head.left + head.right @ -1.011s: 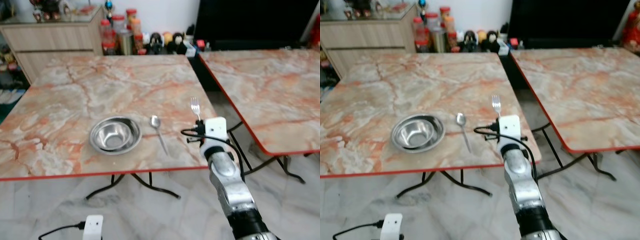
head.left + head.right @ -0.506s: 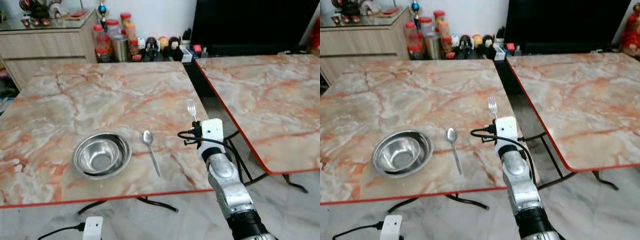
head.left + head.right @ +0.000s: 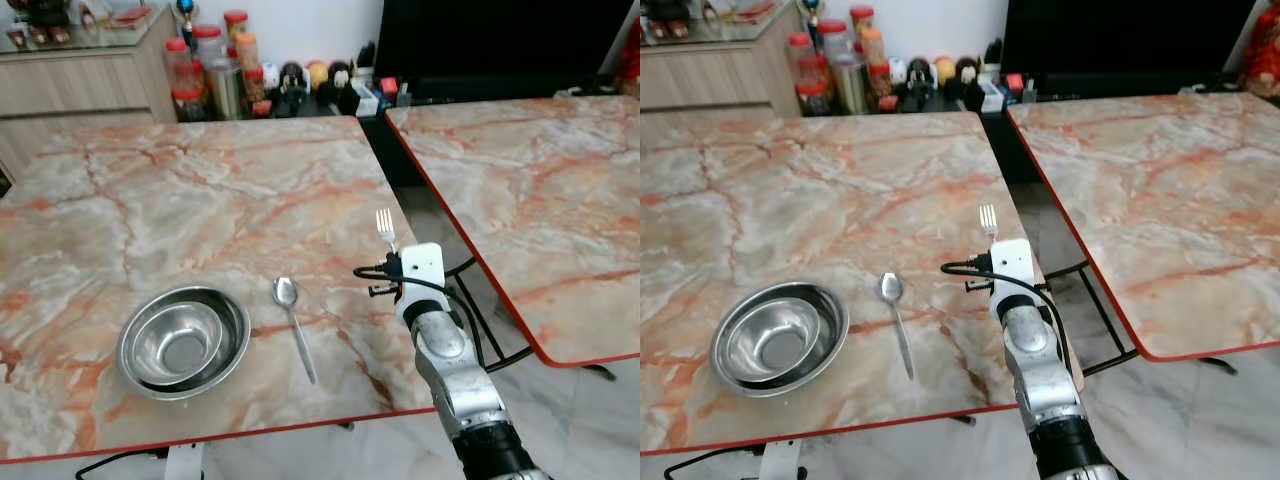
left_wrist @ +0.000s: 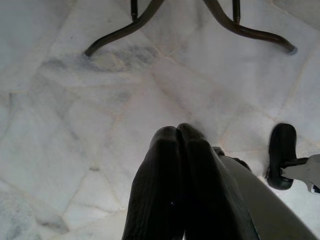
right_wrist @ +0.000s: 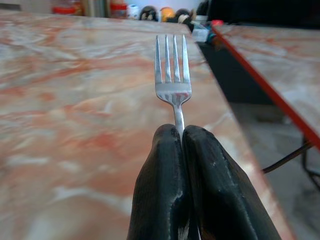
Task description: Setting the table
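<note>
Silver metal fork [image 5: 173, 75] sits clenched in your right gripper's [image 5: 181, 131] jaws; lower it flat beside the steel spoon [image 3: 294, 325], tines pointing away, before releasing.

This is a lived-in home dining area: two square marble-patterned tables [image 3: 200, 200] with red edging and folding metal legs stand on a pale marble-tile floor [image 4: 75, 125]. At the upper left of the frame a wooden sideboard [image 3: 80, 80] stands against the wall. Beside it, along the top, jars [image 3: 205, 70] and small figurines [image 3: 300, 78] crowd a dark surface beside a large dark screen [image 3: 490, 45].
</note>
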Tool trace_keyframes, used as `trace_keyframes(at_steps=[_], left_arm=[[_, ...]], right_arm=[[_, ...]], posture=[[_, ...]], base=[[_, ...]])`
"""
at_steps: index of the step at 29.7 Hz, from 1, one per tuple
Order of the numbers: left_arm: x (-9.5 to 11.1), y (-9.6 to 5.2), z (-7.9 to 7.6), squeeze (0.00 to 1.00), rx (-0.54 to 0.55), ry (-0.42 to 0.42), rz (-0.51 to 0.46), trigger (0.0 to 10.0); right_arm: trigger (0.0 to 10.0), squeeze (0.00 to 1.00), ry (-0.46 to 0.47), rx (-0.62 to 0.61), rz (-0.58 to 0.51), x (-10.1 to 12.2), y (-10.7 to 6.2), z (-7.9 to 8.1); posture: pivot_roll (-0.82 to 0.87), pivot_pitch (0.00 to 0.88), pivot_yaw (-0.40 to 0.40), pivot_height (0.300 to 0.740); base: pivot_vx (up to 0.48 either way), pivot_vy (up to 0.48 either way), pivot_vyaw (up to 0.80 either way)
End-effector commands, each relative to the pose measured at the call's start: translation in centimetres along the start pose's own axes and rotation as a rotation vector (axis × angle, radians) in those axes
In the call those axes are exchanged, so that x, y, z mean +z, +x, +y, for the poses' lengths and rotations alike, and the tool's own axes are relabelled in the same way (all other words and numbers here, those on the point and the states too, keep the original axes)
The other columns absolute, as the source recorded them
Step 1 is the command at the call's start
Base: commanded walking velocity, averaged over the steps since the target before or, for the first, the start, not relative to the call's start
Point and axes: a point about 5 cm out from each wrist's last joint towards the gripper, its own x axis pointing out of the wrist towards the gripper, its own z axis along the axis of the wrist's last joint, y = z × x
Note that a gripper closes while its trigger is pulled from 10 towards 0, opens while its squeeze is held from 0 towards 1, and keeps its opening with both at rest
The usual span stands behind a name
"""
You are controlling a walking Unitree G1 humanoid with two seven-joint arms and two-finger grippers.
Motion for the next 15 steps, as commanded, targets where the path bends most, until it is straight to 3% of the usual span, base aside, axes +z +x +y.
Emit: trace_keyframes(at_steps=[1, 15], left_arm=[[-0.6, -0.1, 0.4, 0.00, 0.011, 0.002, 0.024, 10.0], [-0.6, -0.1, 0.5, 0.00, 0.009, 0.012, 0.028, 10.0]], right_arm=[[10.0, 0.00, 0.005, 0.022, 0.008, 0.0, -0.3, 0.4], [10.0, 0.00, 0.055, 0.069, 0.126, -0.9, 0.4, 1.8]], posture=[[-0.08, 0.039, -0.025, 0.740], [-0.07, 0.034, -0.021, 0.740]], base=[[0.000, 0.000, 0.00], [0.000, 0.000, 0.00]])
